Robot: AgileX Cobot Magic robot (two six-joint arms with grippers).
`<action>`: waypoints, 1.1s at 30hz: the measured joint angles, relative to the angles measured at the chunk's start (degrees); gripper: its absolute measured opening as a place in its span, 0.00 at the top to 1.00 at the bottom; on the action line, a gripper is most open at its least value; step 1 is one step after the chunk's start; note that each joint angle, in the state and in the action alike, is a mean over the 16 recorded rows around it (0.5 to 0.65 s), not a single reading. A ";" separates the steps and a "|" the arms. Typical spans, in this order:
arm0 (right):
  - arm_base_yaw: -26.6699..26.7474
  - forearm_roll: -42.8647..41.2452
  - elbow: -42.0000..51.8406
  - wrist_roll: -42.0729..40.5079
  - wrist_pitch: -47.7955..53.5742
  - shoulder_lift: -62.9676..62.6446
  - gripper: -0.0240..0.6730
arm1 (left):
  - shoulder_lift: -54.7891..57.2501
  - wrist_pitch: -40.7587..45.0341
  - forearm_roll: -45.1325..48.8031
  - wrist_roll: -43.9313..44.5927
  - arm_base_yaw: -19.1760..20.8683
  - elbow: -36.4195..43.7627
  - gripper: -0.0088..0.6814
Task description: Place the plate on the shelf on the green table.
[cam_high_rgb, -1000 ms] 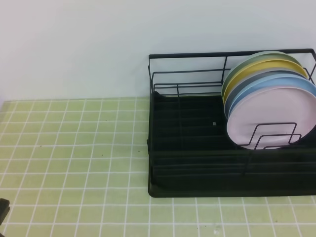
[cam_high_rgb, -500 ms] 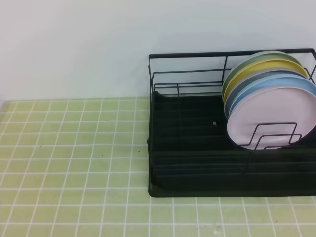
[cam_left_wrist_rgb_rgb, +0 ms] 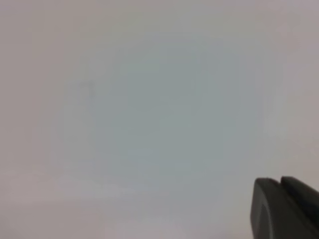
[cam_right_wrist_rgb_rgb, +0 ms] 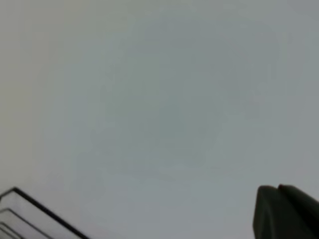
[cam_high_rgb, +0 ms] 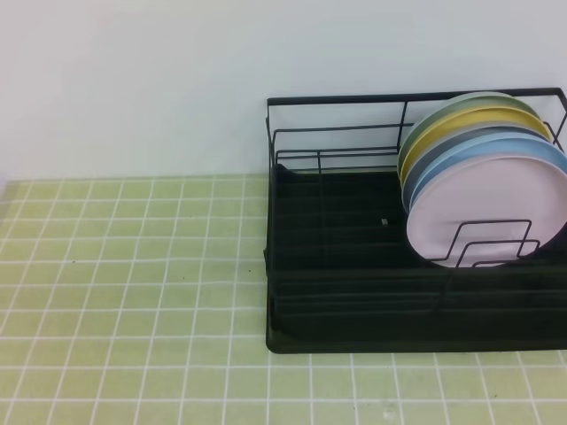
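At three o'clock in the exterior high view, you are seeing the plate standing on edge in the shelf, at the front of a row with a light blue plate and a yellow plate stacked behind it. Its pale pink face is pointing toward roughly seven o'clock, out over the black tray, and its disc is leaning back toward one o'clock against its neighbours, so its long axis is slanting across the view from lower left to upper right with the lower rim tucked behind the wire dividers. The shelf itself is sitting on the green table, whose tiles are spreading out toward nine o'clock. Neither arm is showing in that view. In the left wrist view, the left gripper is appearing only as a dark tip at five o'clock with its fingers pressed together, holding nothing and facing blank wall. The right gripper is looking the same, squeezed together and empty, with a corner of the rack's back rail peeking in at seven o'clock. By that glimpse, you are probably working with the right arm nearer the plate, though how the plate lies from either set of fingers cannot be told. Judging by how it sits, the placing is looking finished.
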 joint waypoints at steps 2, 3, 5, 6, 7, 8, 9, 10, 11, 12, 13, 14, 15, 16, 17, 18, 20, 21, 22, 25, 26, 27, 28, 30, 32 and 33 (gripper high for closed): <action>0.00 -8.28 2.85 7.59 -0.64 -2.96 0.97 | -2.13 0.00 0.03 -1.13 2.44 0.12 0.99; 0.00 -12.41 4.63 11.63 -0.88 -4.54 0.97 | -3.18 -0.01 0.05 -1.81 3.66 0.26 0.99; 0.00 -20.29 8.84 19.86 -1.46 -7.82 0.97 | -5.02 -0.07 0.08 -3.31 5.90 0.69 0.99; 0.00 -24.02 11.32 23.97 -1.85 -9.56 0.97 | -5.83 -0.11 0.10 -4.11 6.93 0.99 0.99; 0.00 -27.53 13.94 27.98 -2.28 -11.38 0.97 | -6.56 -0.15 0.12 -4.92 7.87 1.34 0.99; 0.00 -30.83 16.75 31.88 -2.79 -13.27 0.97 | -7.19 -0.19 0.13 -5.73 8.75 1.74 0.99; 0.00 -33.88 19.71 35.57 -3.35 -15.23 0.97 | -7.77 -0.21 0.14 -6.56 9.53 2.19 0.99; 0.00 -36.67 22.80 39.05 -3.92 -17.21 0.97 | -8.30 -0.22 0.15 -7.41 10.24 2.68 0.99; 0.00 -39.24 26.01 42.40 -4.53 -19.24 0.97 | -8.78 -0.20 0.15 -8.25 10.88 3.21 0.99; 0.00 -41.57 29.28 45.61 -5.17 -21.28 0.97 | -9.17 -0.19 0.16 -9.03 11.46 3.78 0.99; 0.00 -43.66 32.52 48.67 -5.82 -23.29 0.97 | -9.52 -0.18 0.16 -9.70 11.97 4.37 0.99; 0.00 -45.55 35.76 51.57 -6.50 -25.29 0.97 | -9.81 -0.18 0.17 -10.26 12.43 4.99 0.99; 0.00 -47.21 38.94 54.29 -7.15 -27.21 0.97 | -10.05 -0.16 0.17 -10.71 12.83 5.63 0.99; 0.00 -48.62 42.01 56.79 -7.78 -29.00 0.97 | -10.23 -0.11 0.18 -11.07 13.17 6.27 0.99; 0.00 -49.79 44.94 59.14 -8.41 -30.70 0.97 | -10.37 -0.04 0.18 -11.36 13.47 6.87 0.99; 0.00 -50.71 47.66 61.30 -9.03 -32.28 0.97 | -10.47 0.03 0.18 -11.56 13.70 7.45 0.99; 0.00 -51.96 52.41 64.98 -10.14 -35.13 0.97 | -10.58 0.12 0.18 -11.79 14.05 8.54 0.99; 0.01 -52.31 54.41 66.51 -10.46 -36.37 0.97 | -10.60 0.15 0.18 -11.83 14.19 9.06 0.99; 0.02 -52.49 56.16 67.82 -10.59 -37.46 0.97 | -10.60 0.18 0.18 -11.85 14.30 9.53 0.99; 0.10 -52.63 60.17 71.06 -10.27 -39.79 0.97 | -10.61 0.26 0.18 -12.30 14.65 10.79 0.99; 0.13 -52.64 61.05 72.07 -10.07 -40.29 0.97 | -10.61 0.33 0.19 -12.70 14.79 11.18 0.99; 0.16 -52.67 61.73 73.01 -9.83 -40.65 0.97 | -10.60 0.44 0.35 -13.33 14.93 11.59 0.99; 0.19 -52.70 62.24 73.86 -9.55 -40.87 0.97 | -10.62 0.62 0.85 -14.26 15.08 12.03 0.99; 0.26 -52.76 62.87 75.20 -8.85 -41.02 0.97 | -10.61 1.32 3.32 -17.15 15.37 13.13 0.99; 0.35 -52.82 63.09 75.97 -8.03 -41.00 0.97 | -10.60 2.48 8.06 -21.46 15.66 14.57 0.99; 0.41 -52.85 63.08 76.14 -7.61 -41.00 0.97 | -10.59 3.35 11.47 -24.20 15.80 15.44 0.99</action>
